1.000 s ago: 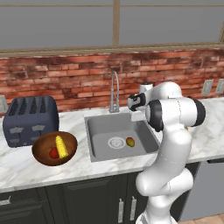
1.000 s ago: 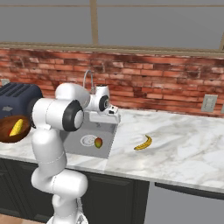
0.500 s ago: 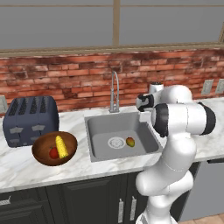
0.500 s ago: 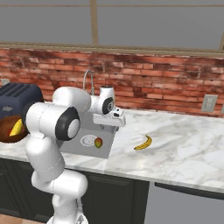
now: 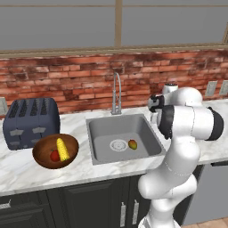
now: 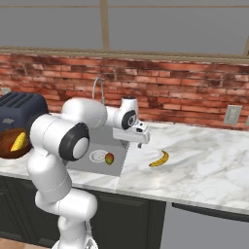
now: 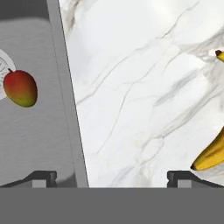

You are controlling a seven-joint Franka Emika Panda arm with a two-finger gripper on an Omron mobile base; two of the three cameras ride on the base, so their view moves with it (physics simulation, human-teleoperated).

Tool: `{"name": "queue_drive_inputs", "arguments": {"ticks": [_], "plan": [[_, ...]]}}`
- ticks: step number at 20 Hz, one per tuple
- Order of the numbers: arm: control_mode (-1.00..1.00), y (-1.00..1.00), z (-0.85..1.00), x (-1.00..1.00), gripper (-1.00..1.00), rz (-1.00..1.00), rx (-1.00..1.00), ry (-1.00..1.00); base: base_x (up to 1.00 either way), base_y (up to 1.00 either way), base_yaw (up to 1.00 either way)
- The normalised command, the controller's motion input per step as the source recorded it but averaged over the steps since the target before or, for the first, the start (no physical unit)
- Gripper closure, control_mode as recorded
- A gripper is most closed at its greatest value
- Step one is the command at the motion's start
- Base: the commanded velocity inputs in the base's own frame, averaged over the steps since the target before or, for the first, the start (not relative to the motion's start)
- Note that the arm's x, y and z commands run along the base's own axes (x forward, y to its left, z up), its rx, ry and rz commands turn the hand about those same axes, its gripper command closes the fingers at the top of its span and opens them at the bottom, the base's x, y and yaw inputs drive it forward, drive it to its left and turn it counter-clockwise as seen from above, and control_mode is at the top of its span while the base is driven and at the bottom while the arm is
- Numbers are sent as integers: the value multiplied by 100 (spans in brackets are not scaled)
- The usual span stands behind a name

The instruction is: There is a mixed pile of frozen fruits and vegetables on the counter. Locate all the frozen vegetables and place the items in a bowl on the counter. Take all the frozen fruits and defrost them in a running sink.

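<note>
One glossy dark-brown wooden bowl [image 5: 41, 153], round and shallow, is seen on the veined white marble counter [image 6: 209, 160] beside a dark toaster [image 5: 30, 121]; two items are held in it, a yellow corn cob [image 5: 62, 148] and a small red round one [image 5: 54, 155]. One orange-red fruit [image 5: 132, 144] with a green tinge lies by the drain of the grey metal sink [image 5: 103, 129]. One curved yellow banana [image 6: 160, 159] lies on the marble. The gripper [image 6: 140, 142] hangs above the counter between sink and banana, fingers spread wide, nothing held. No writing is legible.
</note>
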Motion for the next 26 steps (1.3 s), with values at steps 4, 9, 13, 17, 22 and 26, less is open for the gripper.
{"name": "queue_drive_inputs", "arguments": {"ticks": [4,9,13,17,22,26], "plan": [[-100,-52,1,-17,-100,-3,1,0,0,0,0],[-100,-56,0,-17,-100,-2,0,3,0,0,0],[-100,-52,0,-11,-100,-4,0,9,0,0,0],[-100,-48,-4,-3,-100,-6,0,11,0,0,0],[-100,-23,-12,2,-100,-5,-1,3,0,0,0],[-100,-1,-9,4,-100,0,0,0,0,0,0]]}}
